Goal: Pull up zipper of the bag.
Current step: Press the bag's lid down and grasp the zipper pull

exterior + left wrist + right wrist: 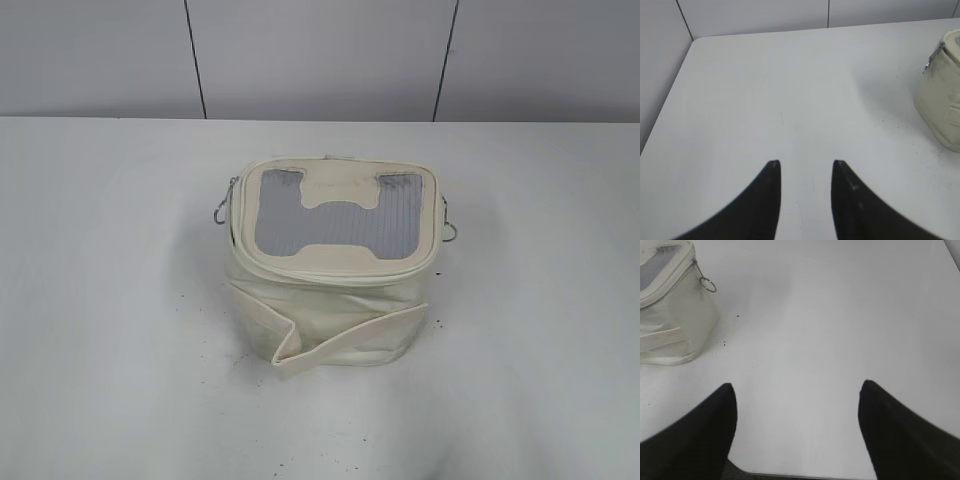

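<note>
The bag (330, 262) sits near the middle of the white desk (100, 300), well away from every edge. It has a metal ring (221, 213) on each side. My left hand (804, 167) is open and holds nothing. My right hand (797, 390) is open wide near the front edge. I think the zipper runs around the lid, but it is hard to see.

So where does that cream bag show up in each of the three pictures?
Exterior view: cream bag sits mid-table, grey window panel on top.
Left wrist view: only its edge, far right.
Right wrist view: top-left corner.
Shared landmark: the white table under the bag in all three.
</note>
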